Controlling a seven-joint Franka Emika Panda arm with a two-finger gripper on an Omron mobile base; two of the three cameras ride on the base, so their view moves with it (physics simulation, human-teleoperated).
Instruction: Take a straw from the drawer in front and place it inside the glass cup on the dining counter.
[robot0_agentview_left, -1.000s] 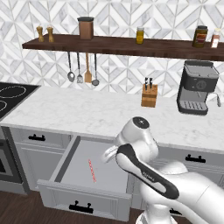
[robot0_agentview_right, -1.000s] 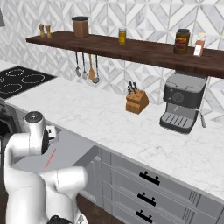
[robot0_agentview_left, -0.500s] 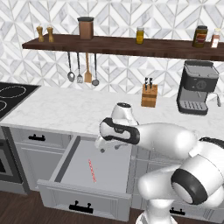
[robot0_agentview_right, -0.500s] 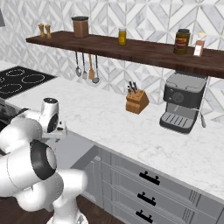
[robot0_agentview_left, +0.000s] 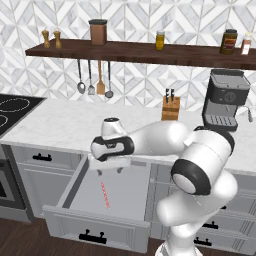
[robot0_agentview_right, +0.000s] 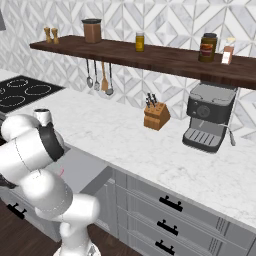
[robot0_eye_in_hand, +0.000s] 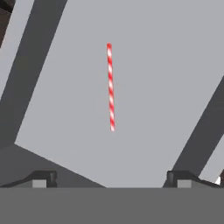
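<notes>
As before, straw (robot0_eye_in_hand: 110, 86) lies untouched.

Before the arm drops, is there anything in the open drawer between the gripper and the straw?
Nothing visible. The straw lies alone on the drawer's bare grey floor, and the open gripper hangs above the drawer's back part with only air between.
</notes>
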